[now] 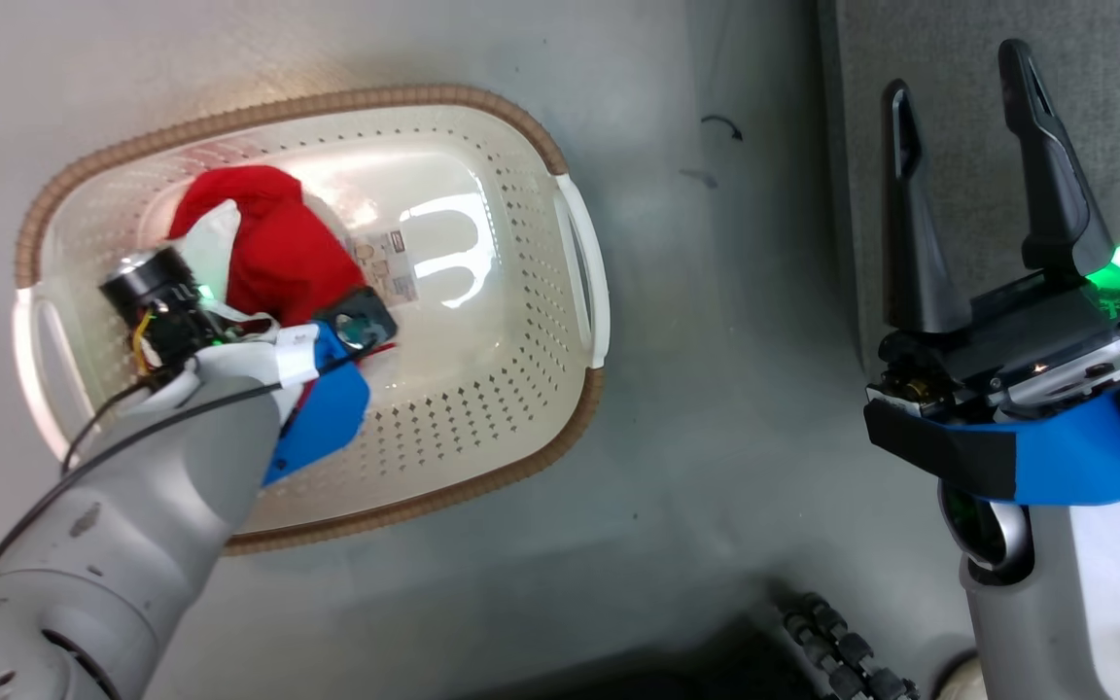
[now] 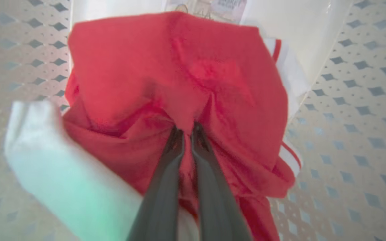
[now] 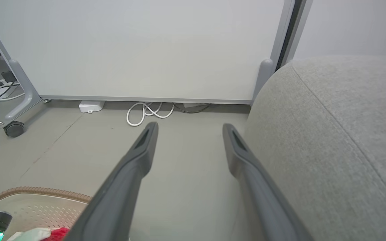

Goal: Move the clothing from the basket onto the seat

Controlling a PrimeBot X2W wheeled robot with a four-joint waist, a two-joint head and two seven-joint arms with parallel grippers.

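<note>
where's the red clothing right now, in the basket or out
In. The clothing sits bunched inside the basket, with the left gripper shut on a fold.

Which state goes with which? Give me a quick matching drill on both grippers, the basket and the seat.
Column one:
1. left gripper
2. right gripper
3. basket
4. seat

Column two:
A. open, holding nothing
B. standing on the floor, red fabric inside
C. grey woven upholstery
D. shut on the clothing

Pairs: 1-D, 2-A, 3-B, 4-C.
</note>
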